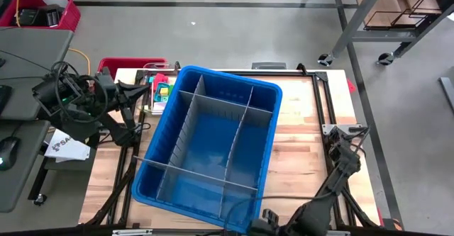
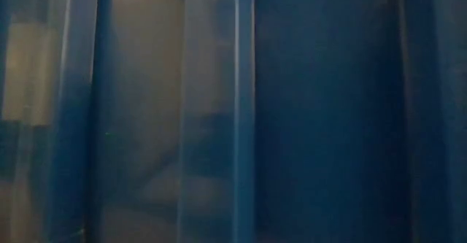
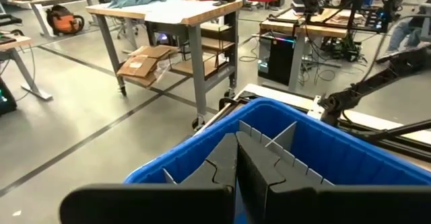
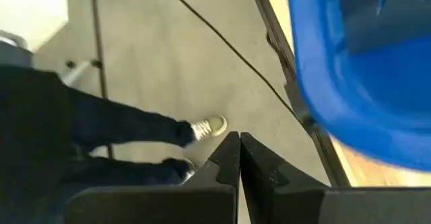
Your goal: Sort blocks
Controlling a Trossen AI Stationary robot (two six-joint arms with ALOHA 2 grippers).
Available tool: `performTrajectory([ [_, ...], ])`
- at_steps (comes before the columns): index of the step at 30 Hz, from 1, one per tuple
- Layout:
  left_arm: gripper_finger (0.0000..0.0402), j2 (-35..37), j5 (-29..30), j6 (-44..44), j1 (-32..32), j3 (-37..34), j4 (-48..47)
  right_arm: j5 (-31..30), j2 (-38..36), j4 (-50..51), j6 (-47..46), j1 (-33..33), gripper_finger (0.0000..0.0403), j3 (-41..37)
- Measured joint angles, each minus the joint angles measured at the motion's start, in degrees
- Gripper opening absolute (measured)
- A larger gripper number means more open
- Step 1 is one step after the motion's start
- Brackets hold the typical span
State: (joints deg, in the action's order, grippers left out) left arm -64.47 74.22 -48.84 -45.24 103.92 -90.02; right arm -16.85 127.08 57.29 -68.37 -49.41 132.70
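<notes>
I see the blocks piled in a small clear tray at about ten o'clock on the tabletop, just beside the blue bin, well apart from both sets of fingers. My left gripper hangs by the bin's ten o'clock rim, fingers pressed together on nothing. My right gripper sits past the tabletop's six o'clock edge over the floor, fingers closed and empty. The bin's grey dividers form compartments; those I can see hold nothing.
</notes>
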Motion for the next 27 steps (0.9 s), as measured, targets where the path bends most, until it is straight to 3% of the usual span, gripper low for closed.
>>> performTrajectory([
  [7,0.0000,-0.68,0.00,-0.57,1.15,0.00,0.02,-9.19,-0.06,5.41,-3.40,1.03,0.0000,-0.02],
  [15,0.0000,-1.60,-0.46,-0.61,2.28,-0.04,0.28,-7.10,-0.11,10.94,-3.98,1.38,0.0000,0.18],
  [19,0.0000,-1.77,-0.44,-1.20,2.28,-0.04,0.29,-6.53,-0.34,16.74,-8.52,1.25,0.0000,0.29],
  [27,0.0000,-1.91,-0.12,-2.05,2.28,-0.04,0.28,-10.41,-0.38,24.52,-13.27,1.29,0.0000,0.24],
])
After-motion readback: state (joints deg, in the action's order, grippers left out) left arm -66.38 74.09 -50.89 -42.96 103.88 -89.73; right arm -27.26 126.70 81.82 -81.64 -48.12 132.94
